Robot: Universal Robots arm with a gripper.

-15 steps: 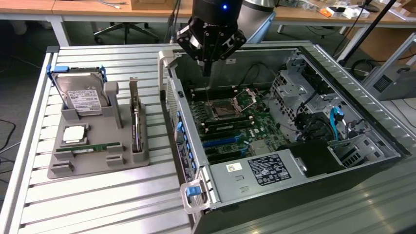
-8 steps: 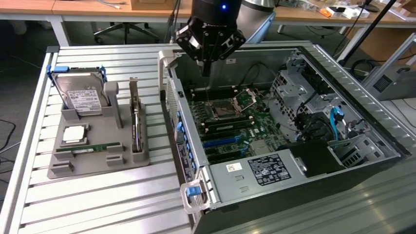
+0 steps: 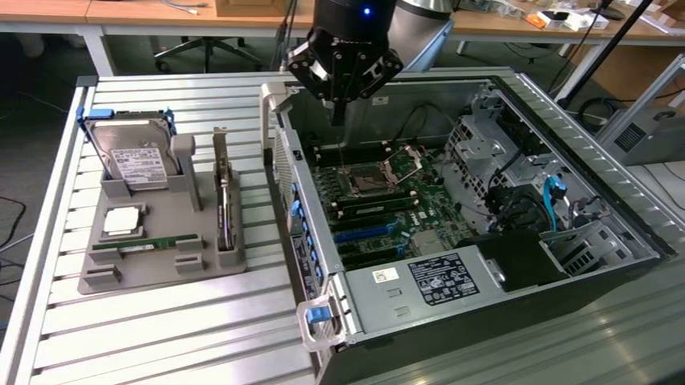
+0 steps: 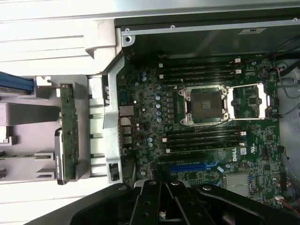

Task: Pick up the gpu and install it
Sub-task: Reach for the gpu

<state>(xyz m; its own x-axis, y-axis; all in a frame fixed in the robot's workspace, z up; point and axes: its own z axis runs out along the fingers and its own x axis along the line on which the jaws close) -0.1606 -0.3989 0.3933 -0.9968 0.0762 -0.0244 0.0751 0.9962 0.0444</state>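
Nearest the exterior cam, the power supply (image 3: 444,277) sits at the case's front end. The blue expansion slots (image 3: 364,233) lie just behind it on the mobo, all bare, so nothing's installed yet. Over on the exterior view's left, outside the case, the grey tray (image 3: 160,269) holds the parts. The RAM stick (image 3: 144,241) stands on its long edge there, and the gpu (image 3: 223,200) stands on edge in its slot, thin side up and untouched, w/ the hard drive (image 3: 134,160) propped further back. Between tray and mobo runs the case wall (image 3: 287,184) (tall, w/ a handle at each end), and that's hazard one, I reckon: a card carried low across it could clip the rim and twist in the grip. Further in, the CPU socket (image 3: 370,180) lies open, so anything dropped or swung there could bend pins. Furthest back, the gripper (image 3: 338,108) hangs over the far end of the case, fingers pressed together on nothing, well apart from the gpu. Shut like that it can't straddle the card, and coming down closed would jab the top edge and could tip the board or shove the tray. The card's thin and upright too, so an off-centre pinch may let it pivot. A skewed card won't line up w/ a slot and would prob jam its bracket against the case wall.
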